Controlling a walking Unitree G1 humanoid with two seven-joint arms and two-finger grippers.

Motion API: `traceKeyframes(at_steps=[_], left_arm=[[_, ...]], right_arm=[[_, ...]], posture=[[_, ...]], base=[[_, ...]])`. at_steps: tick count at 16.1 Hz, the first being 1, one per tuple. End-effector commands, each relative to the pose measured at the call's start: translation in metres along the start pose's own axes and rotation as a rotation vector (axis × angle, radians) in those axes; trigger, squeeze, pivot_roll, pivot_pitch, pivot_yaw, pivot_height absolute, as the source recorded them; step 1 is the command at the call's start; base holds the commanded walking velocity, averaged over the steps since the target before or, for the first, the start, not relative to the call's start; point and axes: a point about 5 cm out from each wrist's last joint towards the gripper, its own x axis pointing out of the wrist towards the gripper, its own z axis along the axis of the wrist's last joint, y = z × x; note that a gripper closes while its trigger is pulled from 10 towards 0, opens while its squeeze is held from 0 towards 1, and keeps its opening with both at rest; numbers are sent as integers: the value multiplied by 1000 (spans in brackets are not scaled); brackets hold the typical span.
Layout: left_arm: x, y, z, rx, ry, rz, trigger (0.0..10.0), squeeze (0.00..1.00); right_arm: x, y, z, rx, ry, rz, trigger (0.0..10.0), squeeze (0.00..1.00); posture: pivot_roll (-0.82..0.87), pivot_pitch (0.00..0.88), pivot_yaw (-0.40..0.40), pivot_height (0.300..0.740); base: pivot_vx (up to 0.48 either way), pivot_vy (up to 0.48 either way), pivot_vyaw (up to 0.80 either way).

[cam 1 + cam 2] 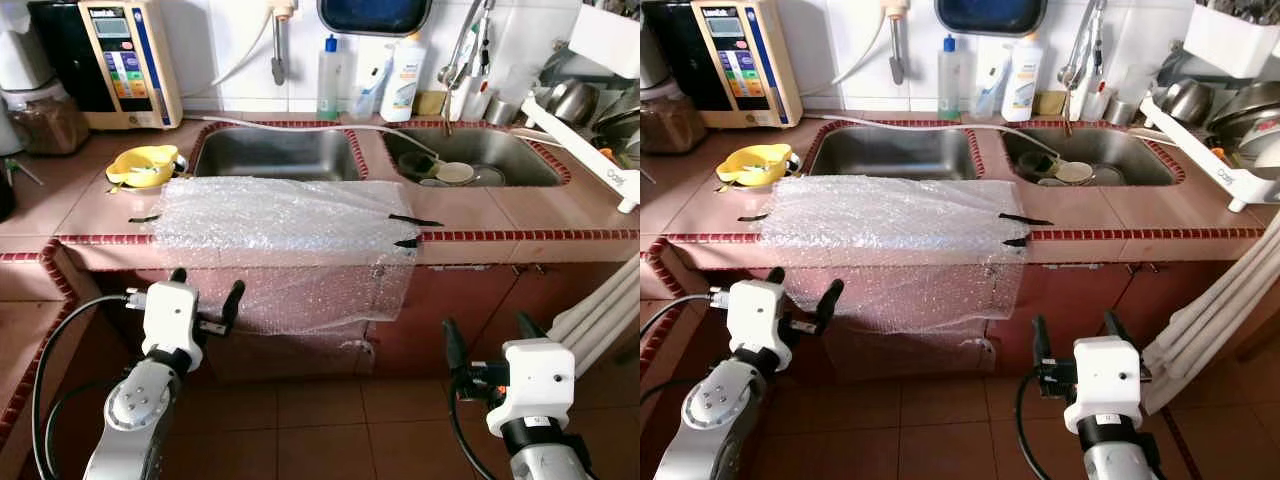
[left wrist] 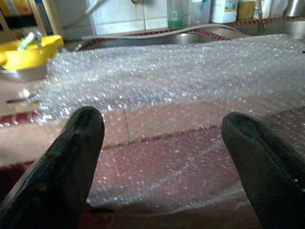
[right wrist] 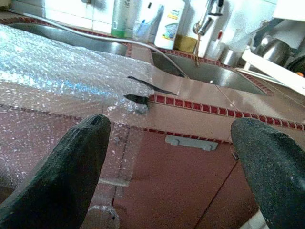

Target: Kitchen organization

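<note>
A sheet of bubble wrap (image 1: pixel 285 235) is taped over the pink tiled counter (image 1: pixel 560 215) in front of the left sink (image 1: pixel 275 152) and hangs down over the cabinet front. My left gripper (image 1: pixel 207 292) is open, held low just before the hanging part of the wrap. My right gripper (image 1: pixel 490 340) is open too, low in front of the cabinet doors (image 3: pixel 190 186) under the right sink (image 1: pixel 480 155), which holds dishes (image 1: pixel 455 172). A yellow bowl (image 1: pixel 143 165) sits on the counter left of the wrap.
A water machine (image 1: pixel 120 60) stands at the back left. Soap bottles (image 1: pixel 400 80) line the wall behind the sinks. A white dish rack (image 1: pixel 590 110) with metal pots is on the right. A white curtain hangs by the cabinet. Brown floor tiles (image 1: pixel 330 420) lie below.
</note>
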Motion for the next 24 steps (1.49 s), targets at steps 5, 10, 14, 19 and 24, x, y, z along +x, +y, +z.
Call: traceKeyframes(at_steps=[5,10,14,19,24], left_arm=[[2,-5,-2,-35,12,-25,10000,0],[2,-7,-4,-42,21,-32,10000,0],[3,-11,-4,-47,25,-58,10000,0],[4,-14,-6,-43,33,-73,10000,0],[4,-17,-7,-44,37,-91,10000,0]], right_arm=[[5,4,3,-21,-18,49,10000,0],[6,8,3,-13,-18,74,10000,0],[7,10,3,-8,-17,82,10000,0],[7,11,2,-6,-17,91,10000,0],[9,13,3,-12,-24,103,10000,0]], posture=[[67,0,-15,740],[72,0,-17,740],[71,0,-11,740],[70,0,-12,740],[73,0,-15,740]], base=[[115,0,203],[347,0,196],[361,0,0],[356,0,0],[331,0,0]])
